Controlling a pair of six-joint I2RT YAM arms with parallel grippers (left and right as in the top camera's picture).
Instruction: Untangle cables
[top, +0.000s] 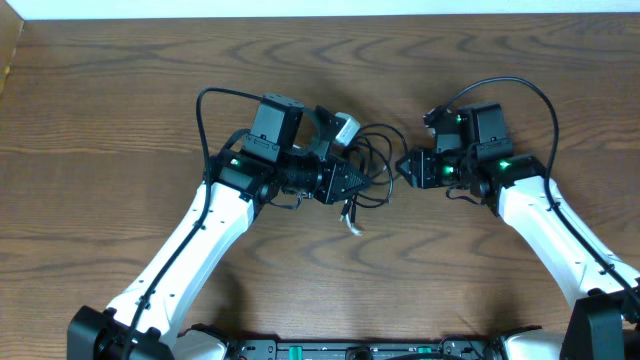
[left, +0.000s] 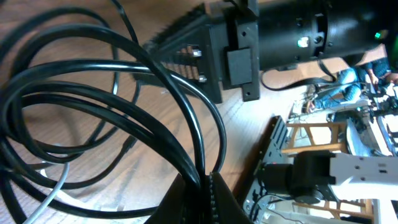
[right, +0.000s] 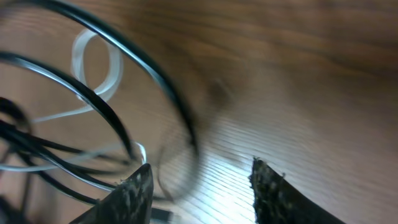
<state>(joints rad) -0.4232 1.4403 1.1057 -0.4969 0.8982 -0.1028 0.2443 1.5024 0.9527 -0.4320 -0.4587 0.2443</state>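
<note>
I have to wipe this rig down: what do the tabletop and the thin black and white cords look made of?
The brown tabletop looks like wood or wood-grain laminate: visible grain, soft sheen. The thin black cords seem plastic- or rubber-jacketed: smooth, with glossy highlights. The thin white cord looks like similar pale plastic, though blurred.

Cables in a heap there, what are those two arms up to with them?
Two robot arms are sorting out a tangle on a wooden table. The left end effector is shut on loops of thin black cables. The right end effector stands open beside them, gripping nothing. A white cable is mixed in.
</note>
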